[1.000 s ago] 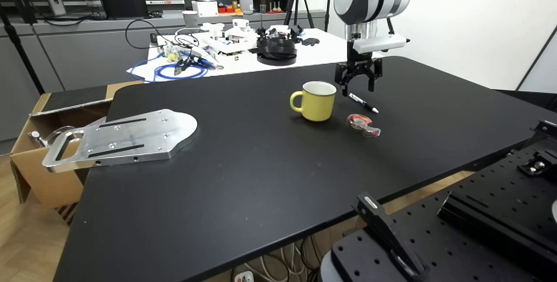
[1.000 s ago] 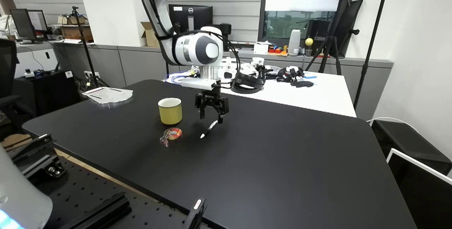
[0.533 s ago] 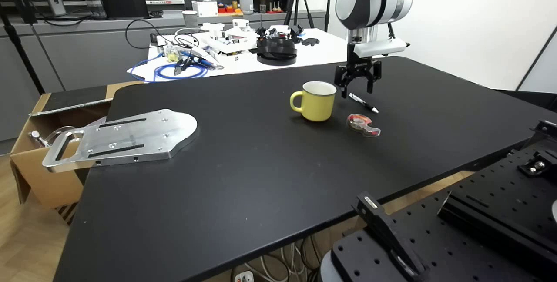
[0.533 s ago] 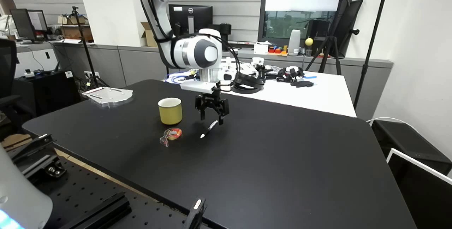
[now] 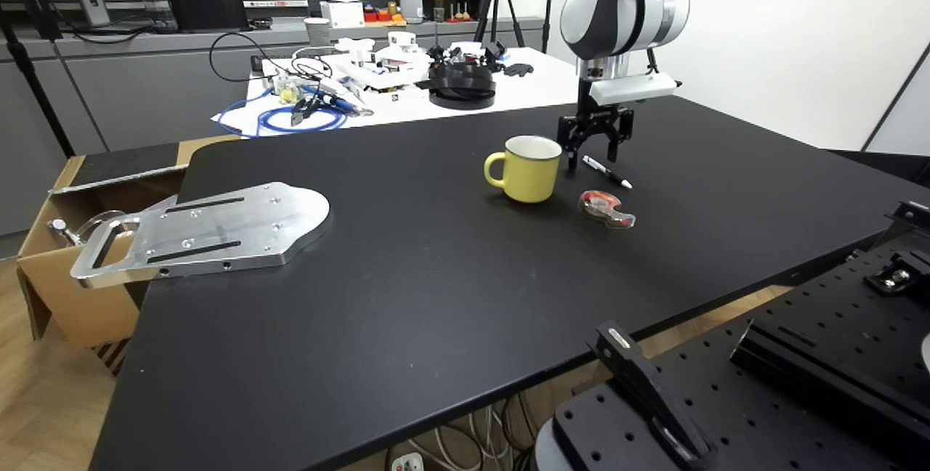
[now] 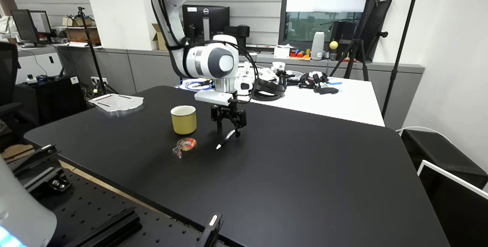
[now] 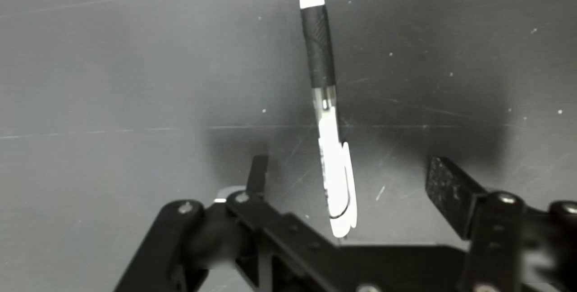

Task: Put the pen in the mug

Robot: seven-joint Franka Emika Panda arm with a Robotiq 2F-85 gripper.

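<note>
The pen (image 5: 607,171) lies flat on the black table, white with a dark grip, and also shows in an exterior view (image 6: 226,140). The yellow-green mug (image 5: 530,174) stands upright beside it, handle facing away from the pen; it also shows in an exterior view (image 6: 184,121). My gripper (image 5: 592,160) points down, low over the pen's clip end, and shows in an exterior view (image 6: 228,132) too. In the wrist view my gripper (image 7: 347,168) is open, with the white clip end of the pen (image 7: 325,98) between its fingers, touching neither. The mug is out of the wrist view.
A clear tape dispenser with a red roll (image 5: 607,209) lies close to the mug and pen, also in an exterior view (image 6: 185,146). A silver metal plate (image 5: 218,227) lies at the edge of the black table (image 5: 407,311). A white table with cables (image 5: 407,97) stands behind.
My gripper has moved down toward the table over the pen's clip end. Its fingers look slightly closer together. The pen, mug and tape dispenser have not moved.
</note>
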